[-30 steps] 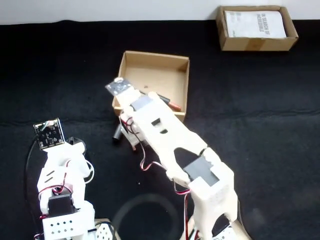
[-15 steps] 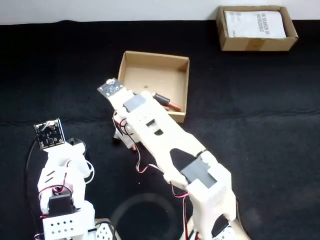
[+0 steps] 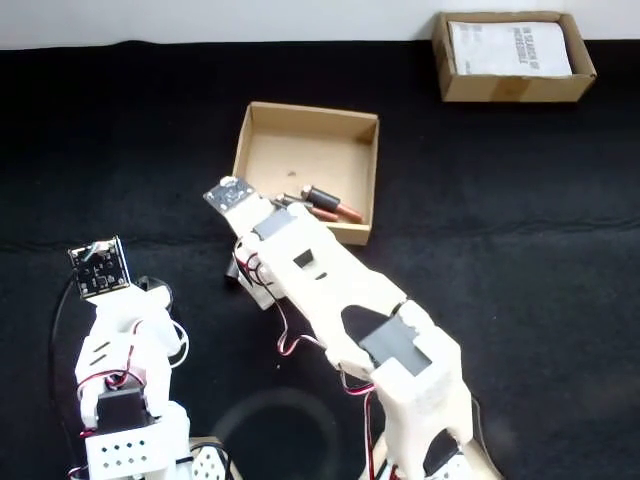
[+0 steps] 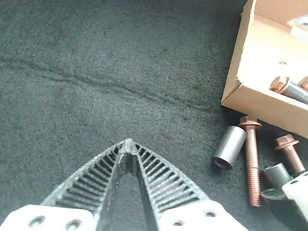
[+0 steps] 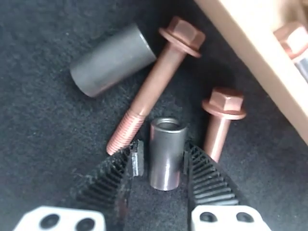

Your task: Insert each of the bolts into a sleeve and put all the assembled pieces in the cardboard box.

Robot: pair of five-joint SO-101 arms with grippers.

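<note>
A sleeve (image 5: 167, 154) is straddled by the narrowly parted fingers (image 5: 207, 179) of the right gripper (image 5: 162, 148) just outside the cardboard box (image 5: 250, 43) (two bolts (image 5: 154, 89) lie alongside), while the left gripper (image 4: 127, 144) is seen closed, empty.

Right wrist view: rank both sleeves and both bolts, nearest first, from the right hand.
1. Near sleeve, inside the right hand.
2. The two bolts, one each side: too close to call.
3. Far sleeve, by the left bolt's head.

The shank tip of one bolt (image 5: 222, 115) is hidden behind the right fingers (image 5: 208, 179).
</note>
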